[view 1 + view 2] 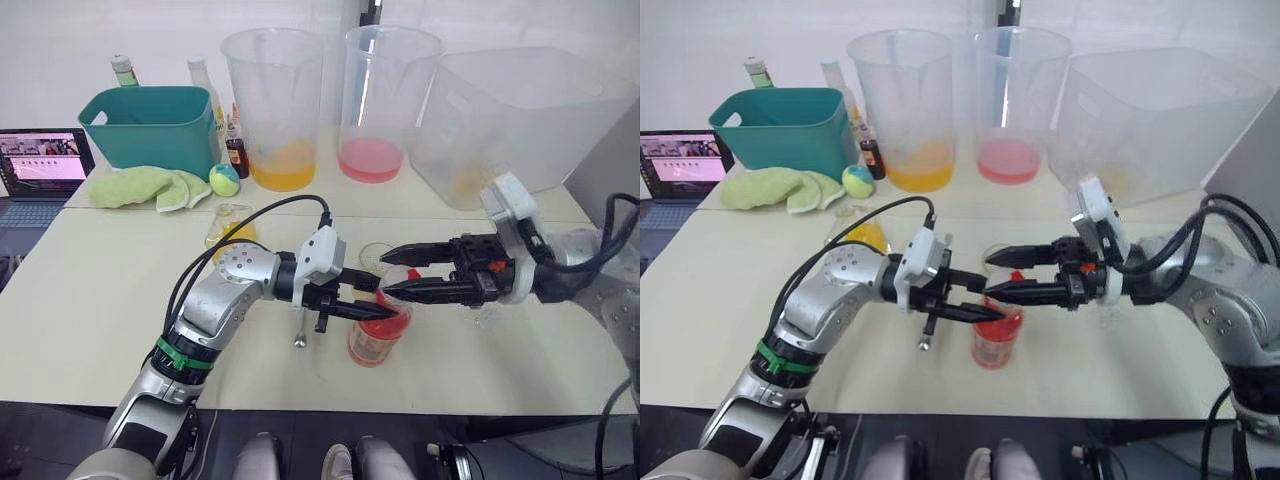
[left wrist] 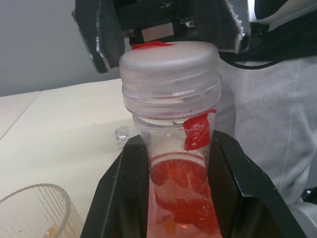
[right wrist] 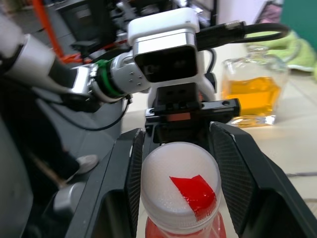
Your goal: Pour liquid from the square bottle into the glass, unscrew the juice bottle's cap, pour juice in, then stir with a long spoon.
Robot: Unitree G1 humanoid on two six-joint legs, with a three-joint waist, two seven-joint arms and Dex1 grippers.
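Observation:
The juice bottle [image 1: 376,338] stands upright on the table near its front edge, with pink-red liquid inside. My left gripper [image 1: 385,303] is shut on the juice bottle just below its neck [image 2: 173,148]. My right gripper [image 1: 390,274] comes in from the other side and is shut on the white, red-marked cap [image 3: 181,188], which sits on the bottle. The glass [image 1: 374,254] stands just behind the bottle. Further left and back stands the square bottle [image 1: 230,232] with yellow liquid. The long spoon [image 1: 300,328] lies on the table under my left wrist.
Two tall plastic buckets [image 1: 275,100] [image 1: 388,95] and a large clear tub [image 1: 520,120] line the back. At the back left are a teal bin [image 1: 150,125], a green cloth [image 1: 145,187], a ball [image 1: 224,180], a small brown bottle [image 1: 237,155] and a laptop [image 1: 40,170].

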